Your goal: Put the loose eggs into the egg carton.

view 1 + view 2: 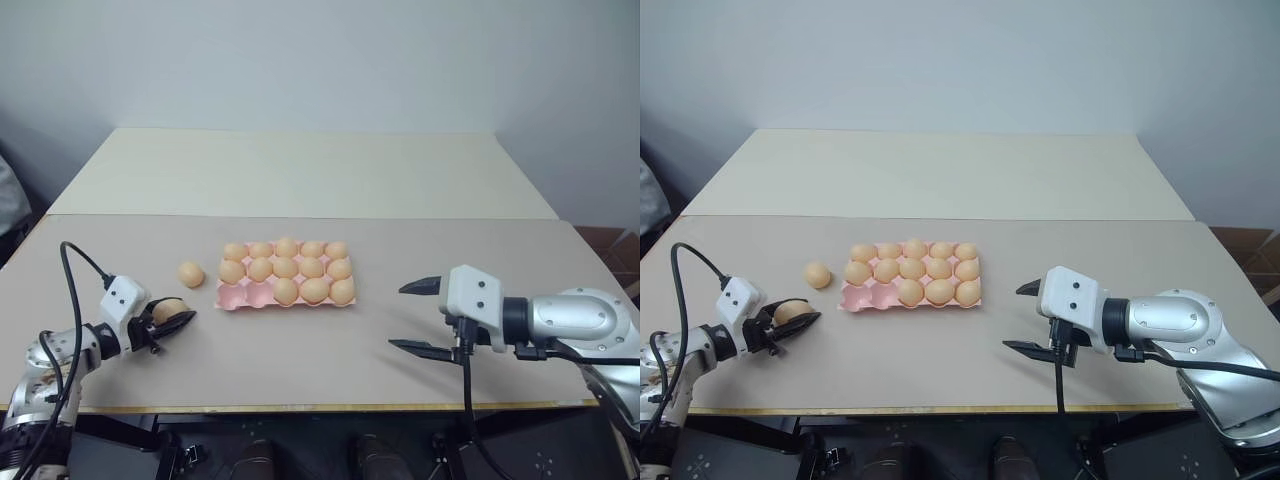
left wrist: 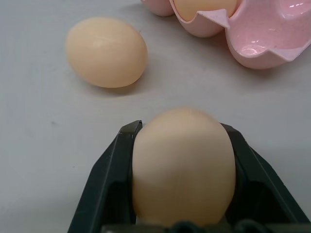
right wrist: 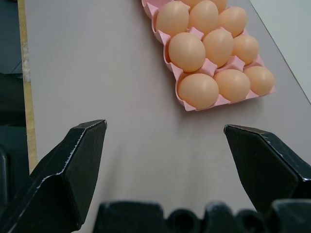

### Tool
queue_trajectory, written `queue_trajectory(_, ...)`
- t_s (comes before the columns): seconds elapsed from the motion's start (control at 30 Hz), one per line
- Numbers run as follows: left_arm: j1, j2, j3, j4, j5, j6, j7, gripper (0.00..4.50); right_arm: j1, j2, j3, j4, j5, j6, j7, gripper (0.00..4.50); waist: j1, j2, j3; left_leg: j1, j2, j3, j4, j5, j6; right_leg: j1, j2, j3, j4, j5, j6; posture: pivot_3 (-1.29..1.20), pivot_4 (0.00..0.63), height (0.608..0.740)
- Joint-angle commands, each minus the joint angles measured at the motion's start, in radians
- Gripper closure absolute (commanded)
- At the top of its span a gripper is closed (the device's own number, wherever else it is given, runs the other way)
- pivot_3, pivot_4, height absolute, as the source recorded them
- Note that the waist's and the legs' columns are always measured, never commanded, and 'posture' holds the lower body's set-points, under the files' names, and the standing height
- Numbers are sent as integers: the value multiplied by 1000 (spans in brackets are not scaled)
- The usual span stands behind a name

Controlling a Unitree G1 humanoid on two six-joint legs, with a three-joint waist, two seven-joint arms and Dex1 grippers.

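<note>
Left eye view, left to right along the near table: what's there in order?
Left claw shut on an egg → loose egg → pink egg tray → open right claw.

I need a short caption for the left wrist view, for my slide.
Left gripper shut on one egg; second loose egg lies beside the pink carton.

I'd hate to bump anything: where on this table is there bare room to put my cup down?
Bare: the far cream table behind the egg carton, and the stretch between the carton and the open right gripper. Crowded: the carton's left side, where a loose egg lies and the left gripper holds another egg.
</note>
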Motion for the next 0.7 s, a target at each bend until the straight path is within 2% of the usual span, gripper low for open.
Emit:
queue_trajectory(0.03,50,46,46,-139,-75,21,-68,2695,2,-19,-41,-26,12,-1,-2,0,-2,0,0,0,0,0,0,0,0,0,0,0,0,0,0,0,150,740)
queue_trajectory(0.17,47,40,74,-277,-175,53,-95,2695,-2,-21,-35,-20,11,-10,4,0,7,0,0,0,0,0,0,0,0,0,-1,0,0,0,0,0,150,740)
queue_trajectory(0.3,-44,-6,34,-306,-259,83,-124,2695,-13,-7,-17,-19,10,-13,-2,0,16,0,0,0,-1,0,0,0,0,1,-1,0,0,0,0,0,150,740)
queue_trajectory(0.47,-176,-65,-82,-203,-194,40,-158,2695,-13,10,-3,-34,-1,-12,-28,0,22,-1,0,0,-3,-1,1,0,0,1,-1,1,0,2,4,0,150,740)
queue_trajectory(0.7,-309,-121,-162,-17,-129,-65,-219,2695,25,1,-29,-67,0,0,-58,0,20,-1,0,0,-3,-1,1,0,1,1,0,3,0,4,7,0,150,740)
